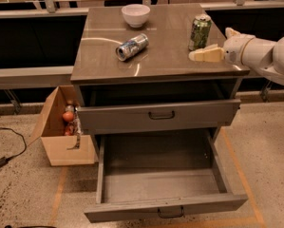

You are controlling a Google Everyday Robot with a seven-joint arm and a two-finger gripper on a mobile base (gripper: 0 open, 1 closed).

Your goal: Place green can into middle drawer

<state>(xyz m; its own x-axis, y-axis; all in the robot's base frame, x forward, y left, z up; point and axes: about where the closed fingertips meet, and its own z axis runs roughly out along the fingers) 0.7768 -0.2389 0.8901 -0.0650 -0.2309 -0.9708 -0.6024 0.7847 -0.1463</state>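
Observation:
The green can stands upright at the right side of the cabinet top. My gripper reaches in from the right at can height. It is open and empty. Its near cream finger lies just in front of the can, and the other fingertip is to the can's right. The middle drawer is pulled far out below and its floor is bare. Its dark handle faces the front.
A silver-blue can lies on its side mid-top. A white bowl stands at the back. The uppermost drawer is slightly open. A cardboard box with items sits on the floor left of the cabinet.

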